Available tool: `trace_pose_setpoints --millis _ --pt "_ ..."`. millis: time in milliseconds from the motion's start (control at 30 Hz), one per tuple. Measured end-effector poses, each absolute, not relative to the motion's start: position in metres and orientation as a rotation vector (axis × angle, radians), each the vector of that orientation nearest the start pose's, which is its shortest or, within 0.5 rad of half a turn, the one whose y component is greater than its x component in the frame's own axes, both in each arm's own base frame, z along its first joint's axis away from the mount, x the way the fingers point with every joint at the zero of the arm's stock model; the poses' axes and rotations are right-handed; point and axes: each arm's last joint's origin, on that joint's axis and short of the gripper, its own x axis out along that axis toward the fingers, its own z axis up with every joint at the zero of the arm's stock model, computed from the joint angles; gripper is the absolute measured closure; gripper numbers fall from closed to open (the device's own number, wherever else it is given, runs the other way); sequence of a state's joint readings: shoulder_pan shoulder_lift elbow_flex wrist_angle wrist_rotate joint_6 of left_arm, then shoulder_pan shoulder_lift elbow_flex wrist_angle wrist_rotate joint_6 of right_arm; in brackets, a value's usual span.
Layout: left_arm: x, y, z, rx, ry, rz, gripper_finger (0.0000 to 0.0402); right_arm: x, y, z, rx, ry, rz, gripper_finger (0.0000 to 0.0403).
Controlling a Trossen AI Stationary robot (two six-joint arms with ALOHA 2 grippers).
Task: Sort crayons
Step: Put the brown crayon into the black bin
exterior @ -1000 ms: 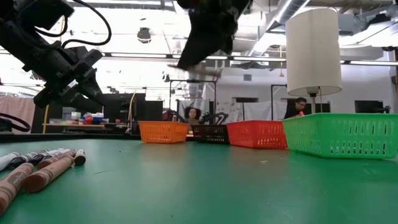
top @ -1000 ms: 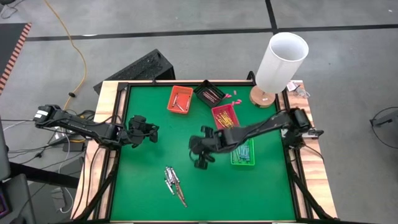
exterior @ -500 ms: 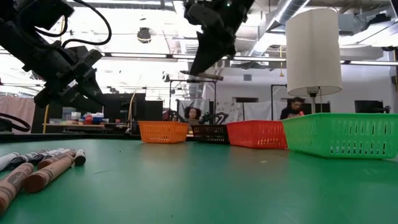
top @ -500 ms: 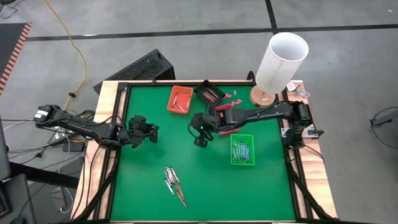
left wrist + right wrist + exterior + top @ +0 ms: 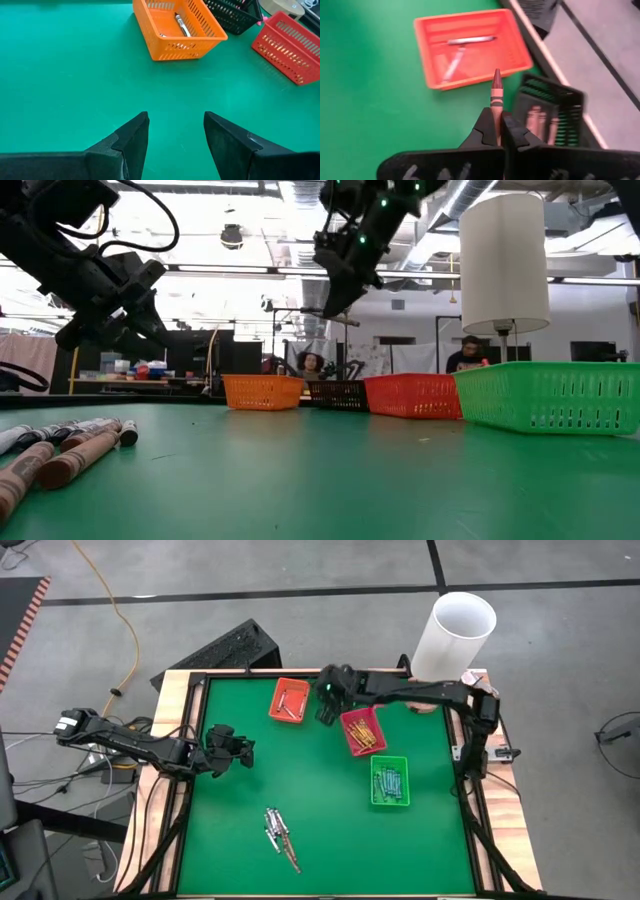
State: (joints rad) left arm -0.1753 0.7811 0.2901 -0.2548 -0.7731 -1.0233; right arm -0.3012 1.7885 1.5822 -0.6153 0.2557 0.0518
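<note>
The right gripper [image 5: 328,700], stretched toward 12 o'clock above the black tray [image 5: 547,112], pinches a brown-red crayon [image 5: 496,97]. The left gripper [image 5: 175,132] hovers gaping, empty, at 9 o'clock over green felt [image 5: 330,830].

Along the table's [image 5: 240,840] far edge, three trays side by side: left tray [image 5: 289,700], middle tray [image 5: 336,691], right tray [image 5: 362,731] — a fourth tray [image 5: 389,782] nearer, below the right one. Loose crayons [image 5: 279,833] toward the near edge, left of centre. Lamp [image 5: 452,638] at the far right corner.
</note>
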Motion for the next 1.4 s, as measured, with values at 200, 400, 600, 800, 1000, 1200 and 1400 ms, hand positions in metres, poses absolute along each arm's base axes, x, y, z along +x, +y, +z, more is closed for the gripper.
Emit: trace_pose_setpoints --millis 200,400,600,800,1000,1200,1400 --pt "0.143 -0.004 0.167 -0.603 0.301 0.848 0.0221 0.357 -0.173 0.301 0.118 0.795 -0.599 0.0403" --pt "0.142 -0.003 0.168 -0.579 0.265 0.890 0.0221 0.342 -0.205 0.302 0.158 0.765 -0.620 0.0403" --pt "0.142 -0.003 0.168 -0.567 0.245 0.913 0.0221 0.348 -0.228 0.277 0.175 0.787 -0.607 0.0403" --pt "0.142 -0.003 0.168 -0.567 0.244 0.912 0.0221 0.358 -0.242 0.231 0.193 0.919 -0.592 0.0403" --pt "0.142 -0.003 0.168 -0.568 0.244 0.912 0.0221 0.362 -0.246 0.205 0.208 0.988 -0.581 0.0403" --pt "0.142 -0.002 0.169 -0.571 0.239 0.914 0.0221 0.362 -0.245 0.197 0.223 1.030 -0.570 0.0403" --pt "0.142 -0.002 0.169 -0.566 0.230 0.925 0.0221 0.362 -0.244 0.197 0.228 1.036 -0.563 0.0399"
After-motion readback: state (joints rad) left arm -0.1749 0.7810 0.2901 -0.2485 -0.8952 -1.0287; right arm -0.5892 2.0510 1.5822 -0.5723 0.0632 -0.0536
